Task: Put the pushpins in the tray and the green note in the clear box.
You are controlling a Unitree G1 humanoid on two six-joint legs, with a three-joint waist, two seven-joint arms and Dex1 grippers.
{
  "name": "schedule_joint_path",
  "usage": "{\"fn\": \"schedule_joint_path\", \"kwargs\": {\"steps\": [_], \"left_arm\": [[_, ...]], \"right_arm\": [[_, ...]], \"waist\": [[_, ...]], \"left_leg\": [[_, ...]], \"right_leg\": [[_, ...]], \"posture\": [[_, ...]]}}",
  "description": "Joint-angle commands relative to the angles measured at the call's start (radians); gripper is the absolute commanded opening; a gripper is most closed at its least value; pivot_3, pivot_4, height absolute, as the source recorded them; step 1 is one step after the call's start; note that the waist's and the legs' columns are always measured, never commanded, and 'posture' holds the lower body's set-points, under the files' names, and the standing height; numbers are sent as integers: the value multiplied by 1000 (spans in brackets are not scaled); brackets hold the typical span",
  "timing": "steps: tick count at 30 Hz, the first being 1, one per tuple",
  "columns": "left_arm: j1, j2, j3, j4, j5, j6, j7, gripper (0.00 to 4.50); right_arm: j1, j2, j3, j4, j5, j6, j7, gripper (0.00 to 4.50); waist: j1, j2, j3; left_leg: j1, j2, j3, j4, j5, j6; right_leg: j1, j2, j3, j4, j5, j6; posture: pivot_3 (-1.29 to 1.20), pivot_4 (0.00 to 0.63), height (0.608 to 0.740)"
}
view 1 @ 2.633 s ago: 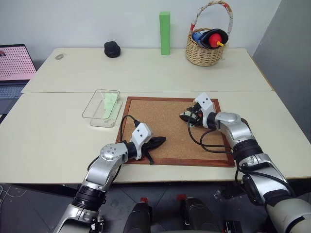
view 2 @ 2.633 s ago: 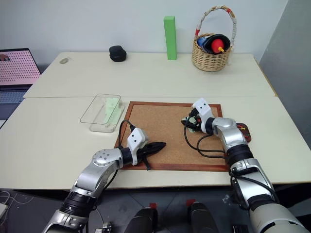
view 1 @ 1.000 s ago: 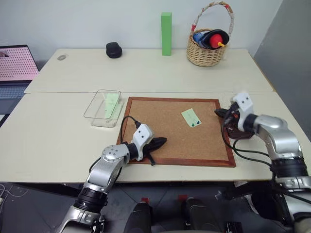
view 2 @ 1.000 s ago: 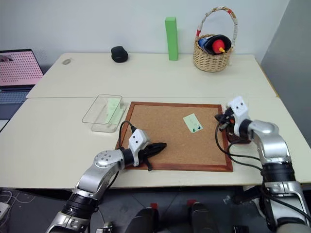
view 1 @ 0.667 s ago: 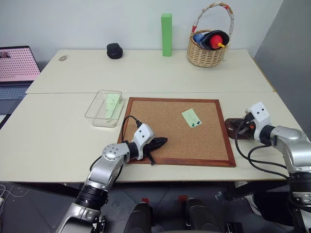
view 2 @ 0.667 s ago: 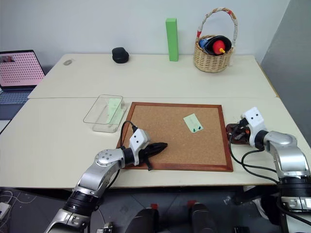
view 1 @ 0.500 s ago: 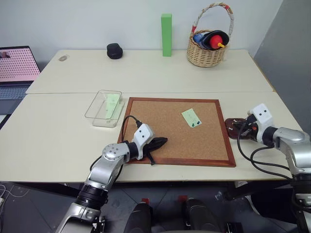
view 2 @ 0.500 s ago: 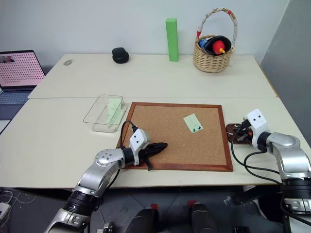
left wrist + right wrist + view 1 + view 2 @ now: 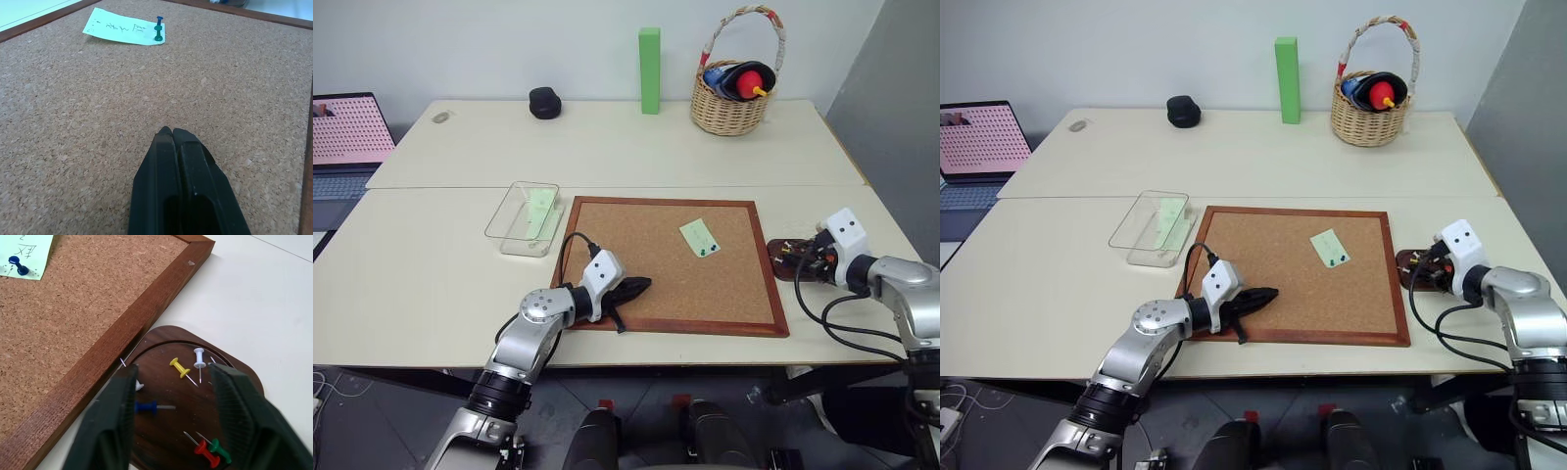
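Hovering with fingers spread, the right hand (image 9: pixel 171 396) sits over the small dark reddish-brown tray (image 9: pixel 244 377) holding loose pushpins (image 9: pixel 183 368). On the wood-framed corkboard (image 9: pixel 646 264), the left hand (image 9: pixel 173 131) rests pinched shut, well apart from the pale green paper note (image 9: pixel 124 33), pinned by two dark pushpins (image 9: pixel 158 36).

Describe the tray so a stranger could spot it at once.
Find the big wood-framed corkboard in the middle of the pale table. Just off its right edge sits the tray, a small dark reddish-brown dish with rounded corners. Unlike the clear box on the board's left, it holds loose coloured pushpins.
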Motion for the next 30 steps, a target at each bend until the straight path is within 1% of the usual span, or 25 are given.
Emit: {"fn": "schedule_joint_path", "kwargs": {"steps": [1, 4, 6, 8, 12, 16, 21, 25, 26, 27, 30], "left_arm": [[12, -1, -27, 46, 28, 15, -1, 0], [10, -2, -28, 49, 30, 13, -3, 0], [7, -1, -25, 48, 30, 16, -4, 0], [8, 2, -25, 46, 31, 17, -4, 0], [9, 6, -25, 41, 32, 22, -6, 0], [12, 7, -25, 33, 32, 27, -3, 0], [27, 13, -21, 15, 29, 36, 3, 0], [35, 15, -20, 2, 26, 43, 7, 0], [36, 14, -19, 0, 25, 45, 8, 0], [36, 14, -18, -1, 24, 47, 8, 0], [37, 13, -17, -4, 24, 51, 9, 0]], "right_arm": [[-43, -2, -65, -72, 92, 10, 42, 3211], [-41, 12, -53, -124, 143, 16, 83, 3211], [-38, 50, -35, -148, 164, 3, 83, 3211], [-39, 83, -4, -140, 146, -37, 74, 3211], [-73, 171, 76, -51, 75, -144, 29, 3211], [-105, 228, 125, 38, 31, -223, 12, 3211], [-144, 259, 158, 130, 1, -273, 16, 3211], [-165, 269, 166, 174, -12, -296, 20, 3211], [-169, 271, 169, 180, -14, -299, 21, 2842], [-173, 273, 173, 186, -16, -301, 23, 2732], [-176, 277, 179, 194, -20, -303, 27, 2127]], "waist": [[0, 0, 0], [0, 0, 0], [0, 0, 0], [0, 0, 0], [-1, 0, 0], [0, 0, 0], [-1, 0, 0], [-1, 0, 0], [-1, 0, 0], [-1, 0, 0], [-1, 0, 0]], "left_leg": [[0, 0, 0, 0, 0, 0], [0, 0, 0, 0, 0, 0], [0, 0, 0, 0, 0, 0], [0, 0, 0, 0, 0, 0], [0, 0, 0, 0, 0, 0], [0, 0, 0, 0, 0, 0], [1, 0, 0, -1, 0, 0], [1, 1, 0, -1, 0, 0], [1, 1, 0, -1, 0, 0], [1, 1, 0, -1, 0, 0], [1, 1, -1, -1, 0, 0]], "right_leg": [[0, 0, 0, 0, 0, 0], [0, 0, 0, 0, 0, 0], [0, 0, 0, 0, 0, 0], [0, 0, 0, 0, 0, 0], [0, 0, 0, 0, 0, 0], [0, 0, 0, 0, 0, 0], [0, 0, 0, 0, 2, 3], [0, 0, 0, 0, 2, 3], [0, 0, 0, 0, 2, 3], [0, 0, 0, 0, 2, 3], [0, 1, -1, 0, 2, 3]], "posture": [[0, 150, 740], [0, 150, 740], [0, 150, 740], [0, 150, 740], [0, 150, 740], [0, 150, 740], [0, 150, 740], [0, 150, 740], [0, 150, 740], [0, 150, 740], [0, 150, 740]]}}
